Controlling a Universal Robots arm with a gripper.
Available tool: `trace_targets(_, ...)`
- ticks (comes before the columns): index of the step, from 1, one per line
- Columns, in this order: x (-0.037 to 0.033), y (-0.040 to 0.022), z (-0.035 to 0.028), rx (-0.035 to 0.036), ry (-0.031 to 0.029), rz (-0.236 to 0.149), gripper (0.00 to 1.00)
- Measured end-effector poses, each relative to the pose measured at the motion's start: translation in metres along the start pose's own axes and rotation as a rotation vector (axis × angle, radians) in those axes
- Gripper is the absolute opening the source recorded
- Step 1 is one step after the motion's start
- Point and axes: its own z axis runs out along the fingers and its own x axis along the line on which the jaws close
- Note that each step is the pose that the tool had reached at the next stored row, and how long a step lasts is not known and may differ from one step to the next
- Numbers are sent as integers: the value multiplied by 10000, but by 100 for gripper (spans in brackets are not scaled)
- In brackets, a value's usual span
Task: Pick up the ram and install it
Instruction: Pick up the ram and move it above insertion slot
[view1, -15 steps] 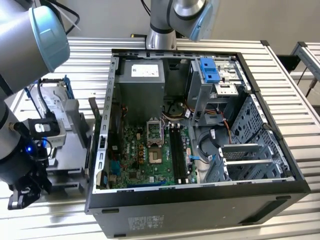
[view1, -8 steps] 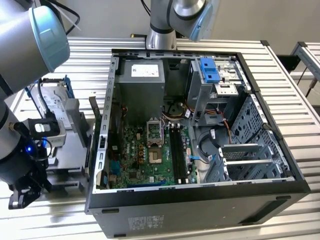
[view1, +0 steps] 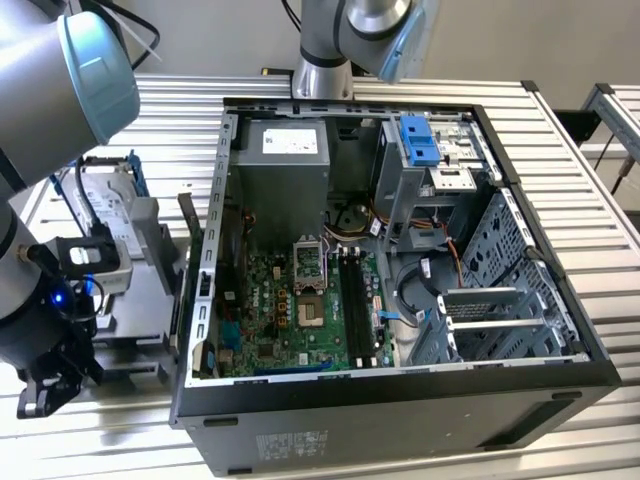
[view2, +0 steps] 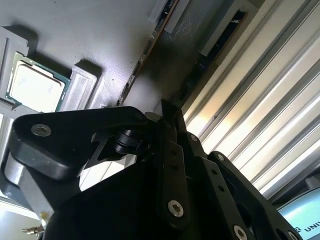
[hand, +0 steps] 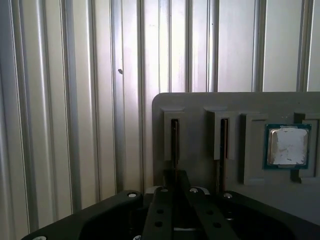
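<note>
First wrist view: the ram (hand: 174, 140), slotted edge-up in a grey tray (hand: 200, 102), is seen just ahead of the tool (hand: 175, 174); whether it is gripped cannot be told.

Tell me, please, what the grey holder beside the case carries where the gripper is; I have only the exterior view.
Observer: In the first wrist view, the grey holder has two narrow slots side by side, each with a thin stick standing on edge in it.
Operator: Thank you. Which of the two is the gripper at?
Observer: The gripper is lined up with the ram, in the slot farther from the processor that lies in a recess of the same holder. The other stick is in the slot between them.
</note>
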Motion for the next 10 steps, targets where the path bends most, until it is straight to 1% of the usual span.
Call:
trace_targets(2, 0, 0, -5, 0, 0, 0, 0)
trace_targets(4, -1, 0, -35, -1, 1, 1, 0)
trace_targets(6, -2, -1, -105, 0, 0, 4, 0)
trace_targets(10, -5, -2, -284, 0, -1, 8, 0)
